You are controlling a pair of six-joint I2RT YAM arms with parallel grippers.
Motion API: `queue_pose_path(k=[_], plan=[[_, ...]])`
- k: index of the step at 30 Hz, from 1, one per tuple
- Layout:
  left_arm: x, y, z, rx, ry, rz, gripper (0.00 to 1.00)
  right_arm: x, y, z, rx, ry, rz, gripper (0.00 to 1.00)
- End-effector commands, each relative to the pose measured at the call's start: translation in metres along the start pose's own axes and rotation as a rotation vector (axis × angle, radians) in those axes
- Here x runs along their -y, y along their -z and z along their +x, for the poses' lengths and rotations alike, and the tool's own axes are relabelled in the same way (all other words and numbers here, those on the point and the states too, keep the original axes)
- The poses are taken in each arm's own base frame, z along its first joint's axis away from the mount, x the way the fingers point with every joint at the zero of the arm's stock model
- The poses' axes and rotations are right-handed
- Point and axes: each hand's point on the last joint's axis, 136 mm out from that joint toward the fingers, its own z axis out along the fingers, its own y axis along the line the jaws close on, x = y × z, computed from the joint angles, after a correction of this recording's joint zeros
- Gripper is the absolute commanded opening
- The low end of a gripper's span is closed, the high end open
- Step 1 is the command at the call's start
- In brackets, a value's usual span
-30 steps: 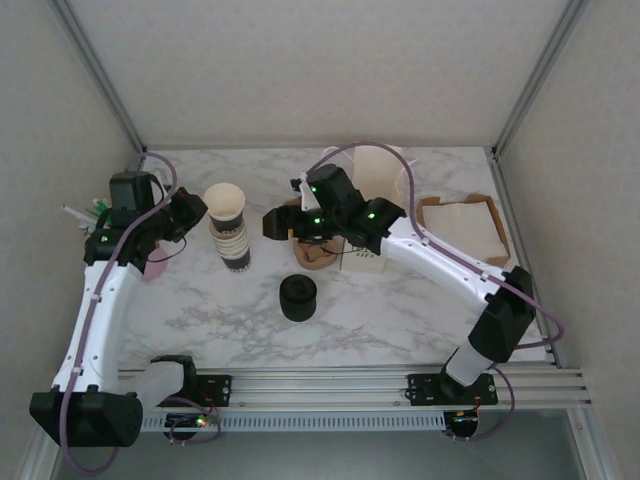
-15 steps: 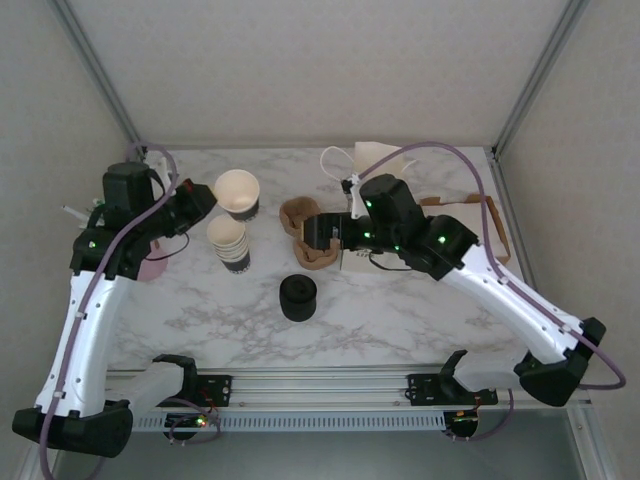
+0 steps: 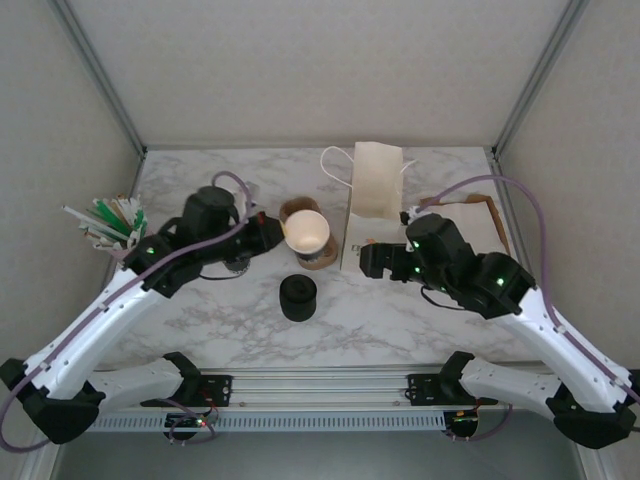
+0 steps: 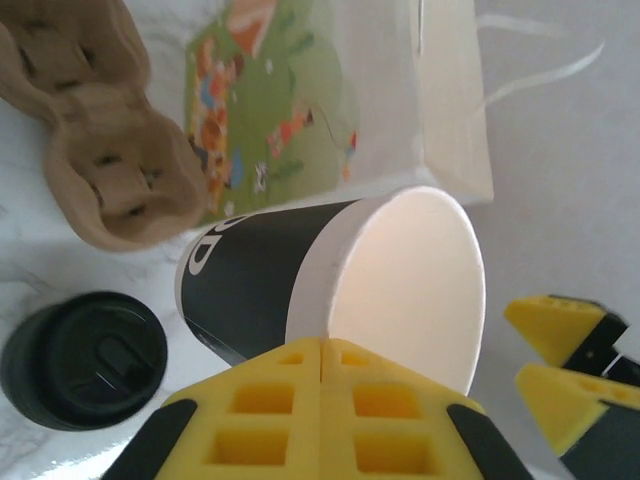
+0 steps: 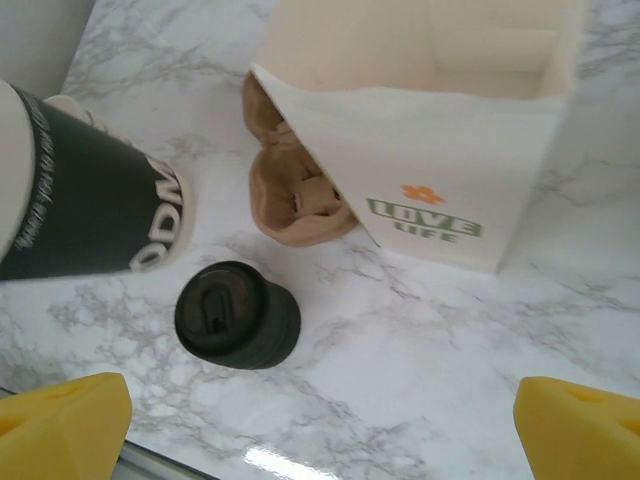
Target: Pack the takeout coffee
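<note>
Left jaws are pressed together, pinching the cup at its rim. The cup has no lid yet and is off the desk, hanging over the brown pulp carrier.

Cup orientation: close to upright. In the top view the cream mouth faces up. In the left wrist view the long axis runs across the frame, with the dark base end pointing at the carrier and lid side.

The lid stack stands on the desk just near of the cup, between the two arms and touching nothing.

The paper bag stands upright and open-topped, just right of the carrier.

Right jaws are spread wide and empty, hovering near the front of the bag. From them the lid stack lies ahead and to the left, and the cup is further left again.

My read:
- The cup has to be lowered, base down, before it can be seated or capped.
- The left arm is committed to the cup, so the right arm is the one free to take a lid.
- A rim pinch on a paper cup may crush the lip.
</note>
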Motion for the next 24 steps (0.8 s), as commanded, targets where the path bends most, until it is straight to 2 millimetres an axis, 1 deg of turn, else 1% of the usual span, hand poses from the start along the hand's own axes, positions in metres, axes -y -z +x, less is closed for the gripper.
queue_pose_path(k=[1, 4, 7, 10, 12, 16, 21, 24], plan=[[0.011, -0.023, 0.017, 0.002, 0.027, 0.021, 0.00, 0.028, 0.004, 0.015, -0.014, -0.036, 0.088, 0.99], [0.016, -0.044, 0.044, -0.058, 0.014, 0.019, 0.00, 0.040, 0.006, 0.025, -0.020, -0.057, 0.115, 0.99], [0.011, -0.065, 0.065, -0.100, 0.011, 0.003, 0.00, 0.049, 0.006, 0.032, -0.025, -0.075, 0.135, 0.99], [0.000, -0.087, 0.082, -0.137, 0.001, -0.045, 0.00, 0.055, 0.002, 0.039, -0.040, -0.093, 0.152, 0.99], [-0.006, -0.098, 0.088, -0.143, -0.006, -0.069, 0.00, 0.057, 0.001, 0.042, -0.047, -0.098, 0.159, 0.99], [-0.009, -0.117, 0.097, -0.159, -0.003, -0.058, 0.00, 0.063, -0.003, 0.048, -0.058, -0.107, 0.181, 0.99], [-0.022, -0.136, 0.107, -0.180, -0.018, -0.089, 0.00, 0.067, -0.010, 0.054, -0.075, -0.118, 0.194, 0.99], [-0.027, -0.146, 0.113, -0.195, -0.014, -0.082, 0.00, 0.068, -0.014, 0.057, -0.087, -0.126, 0.203, 0.99]])
